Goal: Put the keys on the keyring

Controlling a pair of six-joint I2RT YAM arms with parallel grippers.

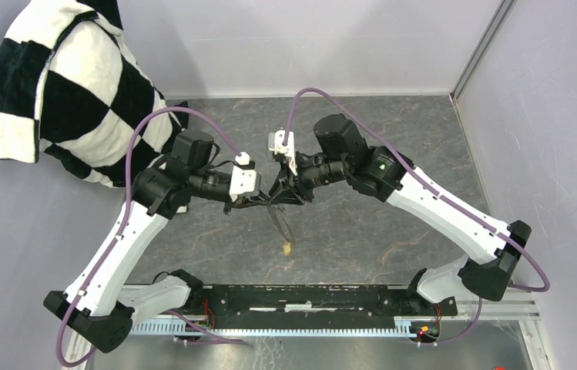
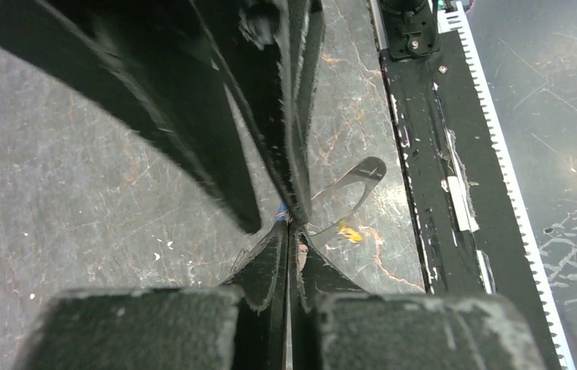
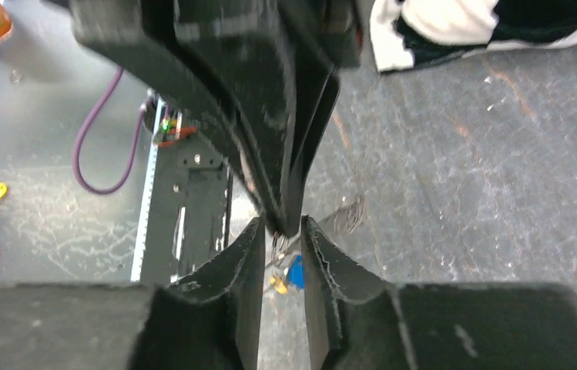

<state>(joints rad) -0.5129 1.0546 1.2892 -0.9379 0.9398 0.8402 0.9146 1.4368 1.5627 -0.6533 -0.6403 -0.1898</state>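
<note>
- The left gripper (image 2: pixel 289 233) has its jaws pressed together, seemingly pinching the keyring (image 2: pixel 368 168), which loops out beside its tips.
- The right gripper (image 3: pixel 281 243) meets it tip to tip, jaws narrowly apart; I cannot tell whether they grip anything.
- The blue key (image 3: pixel 295 271) and the yellow key (image 3: pixel 277 284) show just below those fingertips, over the table (image 1: pixel 393 223).

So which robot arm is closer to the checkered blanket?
Left. The left arm sits right beside the checkered blanket; the right arm is farther off, on the other side.
</note>
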